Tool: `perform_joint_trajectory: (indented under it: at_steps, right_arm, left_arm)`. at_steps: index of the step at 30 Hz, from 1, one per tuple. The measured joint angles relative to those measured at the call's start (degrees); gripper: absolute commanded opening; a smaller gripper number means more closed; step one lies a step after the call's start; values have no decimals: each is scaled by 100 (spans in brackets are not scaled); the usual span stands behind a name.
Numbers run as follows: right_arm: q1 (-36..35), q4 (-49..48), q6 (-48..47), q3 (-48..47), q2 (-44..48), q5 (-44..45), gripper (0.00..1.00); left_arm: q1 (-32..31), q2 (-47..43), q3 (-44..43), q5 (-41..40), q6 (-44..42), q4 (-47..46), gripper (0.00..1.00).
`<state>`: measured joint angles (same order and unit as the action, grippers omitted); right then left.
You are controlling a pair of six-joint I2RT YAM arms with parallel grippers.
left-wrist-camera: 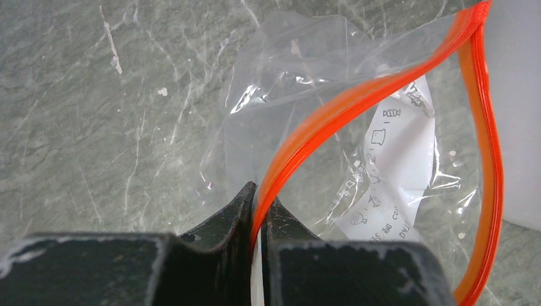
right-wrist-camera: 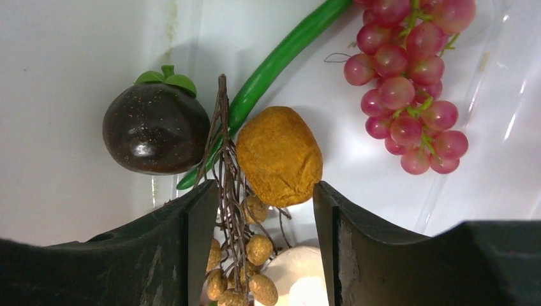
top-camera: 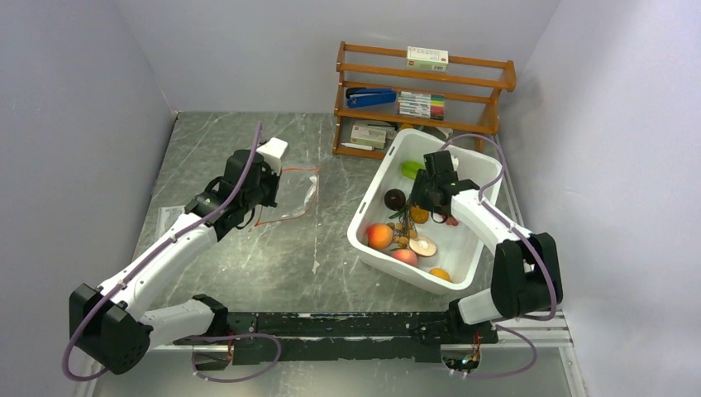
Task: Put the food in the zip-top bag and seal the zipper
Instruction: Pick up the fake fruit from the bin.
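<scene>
My left gripper (left-wrist-camera: pixel 260 194) is shut on the red-orange zipper (left-wrist-camera: pixel 332 115) of the clear zip-top bag (left-wrist-camera: pixel 287 76), whose mouth gapes open. From above, the bag (top-camera: pixel 289 197) hangs at that gripper (top-camera: pixel 269 188) over the table's left half. My right gripper (right-wrist-camera: pixel 263 191) is down inside the white bin (top-camera: pixel 368 241). A brown berry cluster on twigs (right-wrist-camera: pixel 258 248) lies between its spread fingers and an orange lumpy fruit (right-wrist-camera: pixel 279 156) sits at their tips, touching the right finger. Neither is pinched. A red grape bunch (right-wrist-camera: pixel 408 95), green pod (right-wrist-camera: pixel 281 57) and pale bulb (right-wrist-camera: pixel 300 274) lie close by.
A dark round fruit with green leaves (right-wrist-camera: pixel 155 127) sits left of the twigs. More toy fruit, among them a peach (top-camera: pixel 379 236), fills the bin. A wooden shelf (top-camera: pixel 422 124) with a stapler, markers and boxes stands behind the bin. Walls close in on both sides.
</scene>
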<state>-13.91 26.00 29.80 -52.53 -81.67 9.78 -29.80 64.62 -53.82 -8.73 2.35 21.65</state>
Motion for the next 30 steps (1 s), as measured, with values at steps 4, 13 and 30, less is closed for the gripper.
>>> perform_joint_trajectory:
  at_steps: [4, 13, 30]
  right_arm:
    - [9, -146, -225, 0, -155, -83, 66]
    - [74, -367, -402, 0, -527, -136, 67]
    - [116, -605, -494, 74, -817, -142, 48]
  left_arm:
    - [-2, -35, 0, 2, -7, -2, 7]
    - [-2, -52, 0, -11, -48, 0, 7]
    - [-2, -63, 2, -26, -48, 0, 7]
